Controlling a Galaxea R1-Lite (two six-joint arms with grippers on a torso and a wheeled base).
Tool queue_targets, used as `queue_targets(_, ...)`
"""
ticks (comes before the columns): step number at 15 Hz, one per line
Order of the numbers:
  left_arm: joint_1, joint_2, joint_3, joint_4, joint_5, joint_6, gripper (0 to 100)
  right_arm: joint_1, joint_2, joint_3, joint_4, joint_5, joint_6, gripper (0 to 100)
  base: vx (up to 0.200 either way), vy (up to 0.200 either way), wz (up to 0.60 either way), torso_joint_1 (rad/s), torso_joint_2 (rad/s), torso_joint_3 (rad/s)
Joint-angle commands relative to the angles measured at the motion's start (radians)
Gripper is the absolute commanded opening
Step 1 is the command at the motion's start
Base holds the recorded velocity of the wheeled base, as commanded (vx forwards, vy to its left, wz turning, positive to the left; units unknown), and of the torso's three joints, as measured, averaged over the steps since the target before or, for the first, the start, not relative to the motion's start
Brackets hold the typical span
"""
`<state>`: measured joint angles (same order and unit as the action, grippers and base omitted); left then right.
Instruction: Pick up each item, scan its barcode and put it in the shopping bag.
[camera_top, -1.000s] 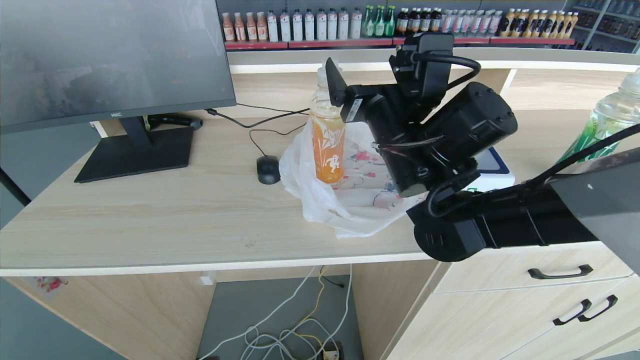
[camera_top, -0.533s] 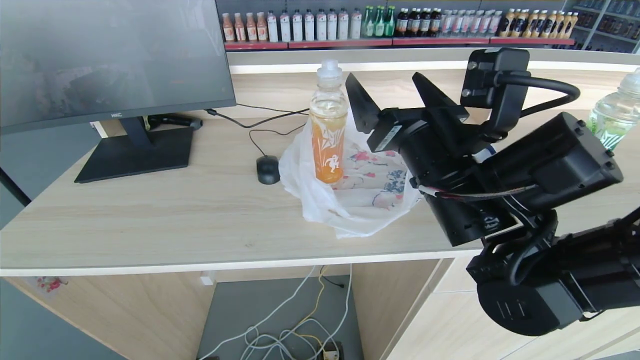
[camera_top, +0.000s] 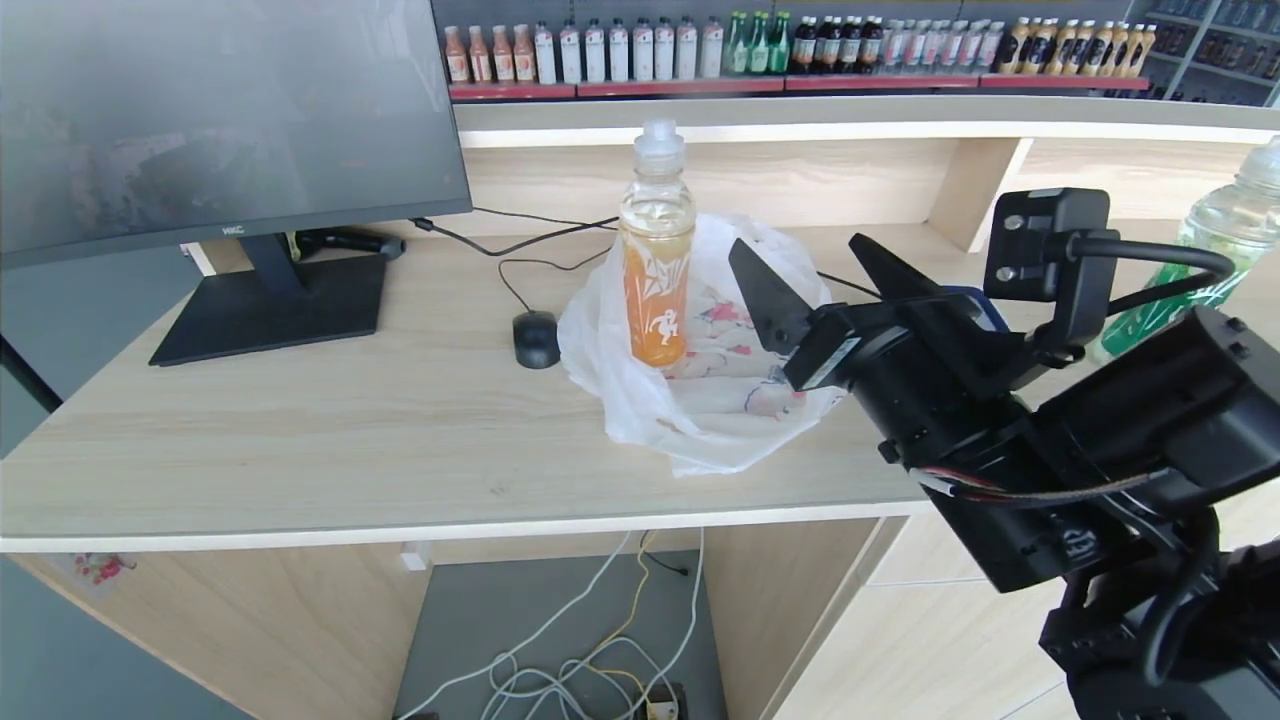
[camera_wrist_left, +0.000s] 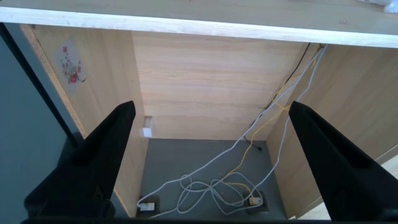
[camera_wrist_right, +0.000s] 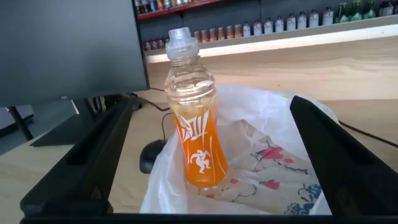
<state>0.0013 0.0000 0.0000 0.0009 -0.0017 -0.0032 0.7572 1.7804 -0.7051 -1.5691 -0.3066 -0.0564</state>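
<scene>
Head view: your right tool (camera_top: 795, 245) hangs spread wide and empty, just beside the bag (camera_top: 720, 410) on the bench (camera_top: 300, 420). The bottle (camera_top: 656, 250) stands upright in its mouth, apparently deposited. Your left tool (camera_wrist_left: 211, 106) gapes, empty.

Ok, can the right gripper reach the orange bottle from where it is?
Probably yes: the right gripper is open, facing the orange bottle standing in the shopping bag, with nothing between them.

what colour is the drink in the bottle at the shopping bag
Orange, filling the lower part of the bottle; the right wrist view shows it best.
</scene>
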Motion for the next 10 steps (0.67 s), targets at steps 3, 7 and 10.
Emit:
queue_targets(3, -0.001, 0.000, 0.000, -0.001, 0.000, 0.000, 100, -0.001, -0.022, 0.039, -0.002, 0.001, -0.002, 100, 0.000, 0.000, 0.00, 0.000, 0.00, 0.000)
queue_targets(7, 0.000, 0.000, 0.000, 0.001, 0.000, -0.004, 100, -0.004, 0.002, 0.018, -0.002, -0.009, -0.005, 100, 0.000, -0.100, 0.00, 0.007, 0.00, 0.002)
queue_targets(10, 0.000, 0.000, 0.000, 0.001, 0.000, -0.003, 100, 0.001, 0.022, -0.013, -0.002, -0.011, -0.008, 100, 0.000, -0.200, 0.00, 0.007, 0.00, 0.004)
